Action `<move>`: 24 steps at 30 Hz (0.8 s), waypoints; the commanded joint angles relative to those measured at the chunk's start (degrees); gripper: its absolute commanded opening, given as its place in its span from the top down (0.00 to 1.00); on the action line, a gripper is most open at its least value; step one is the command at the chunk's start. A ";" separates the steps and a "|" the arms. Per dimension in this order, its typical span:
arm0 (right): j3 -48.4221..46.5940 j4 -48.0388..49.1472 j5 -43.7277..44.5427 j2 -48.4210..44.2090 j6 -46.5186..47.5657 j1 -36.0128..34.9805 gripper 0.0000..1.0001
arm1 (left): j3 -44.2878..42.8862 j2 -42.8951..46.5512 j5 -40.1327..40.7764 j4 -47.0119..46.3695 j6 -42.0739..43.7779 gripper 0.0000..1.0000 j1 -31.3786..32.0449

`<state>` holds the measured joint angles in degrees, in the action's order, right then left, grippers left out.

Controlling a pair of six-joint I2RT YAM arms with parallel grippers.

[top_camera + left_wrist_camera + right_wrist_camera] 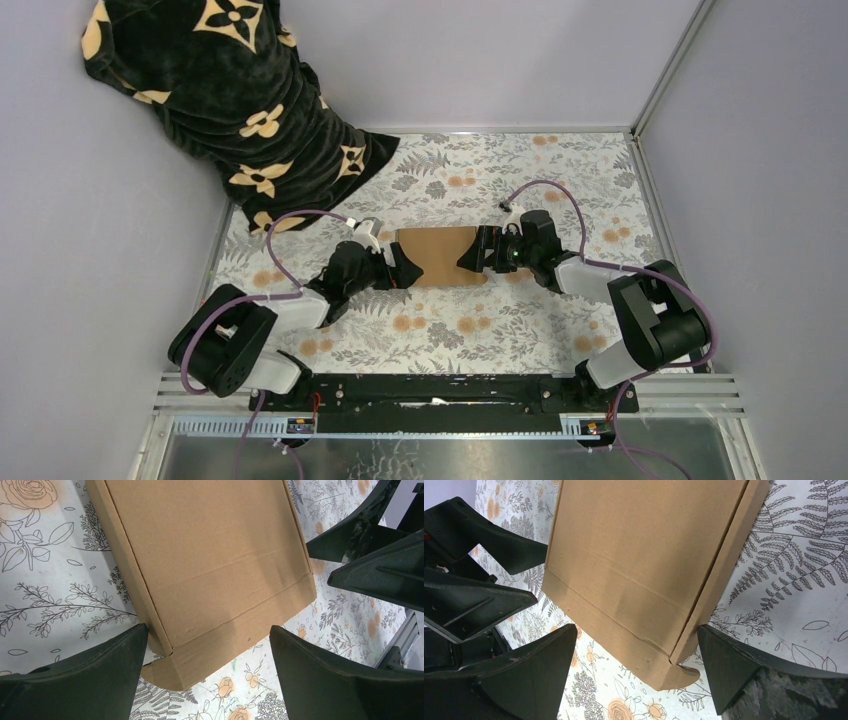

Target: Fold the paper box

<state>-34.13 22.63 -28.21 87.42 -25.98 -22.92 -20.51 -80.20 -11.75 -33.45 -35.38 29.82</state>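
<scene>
Floral-clothed bench [520, 330] carries the paper box [438, 256] flat at its centre. Left claw [208, 630] and right claw [636, 627] gape wide at opposite ends, holding nothing. Best to fold the front flap squarely along its crease.

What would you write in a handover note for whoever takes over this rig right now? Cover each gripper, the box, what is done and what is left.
Box: lying flat on the table, between the two arms.
Left gripper: jaws open at the box's left end, holding nothing.
Right gripper: jaws open at its right end, holding nothing.
Done: both arms are in place at the box.
Left: the folding, apparently only of the front flap.
</scene>
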 commanded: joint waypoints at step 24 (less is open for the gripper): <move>1.20 -0.05 -1.72 -5.84 -0.57 0.29 0.00 | -0.30 3.29 -1.60 -1.44 -0.05 0.02 -0.47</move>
<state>-33.08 22.11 -28.18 84.66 -26.06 -22.85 -20.51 -78.81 -12.58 -33.58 -35.40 29.76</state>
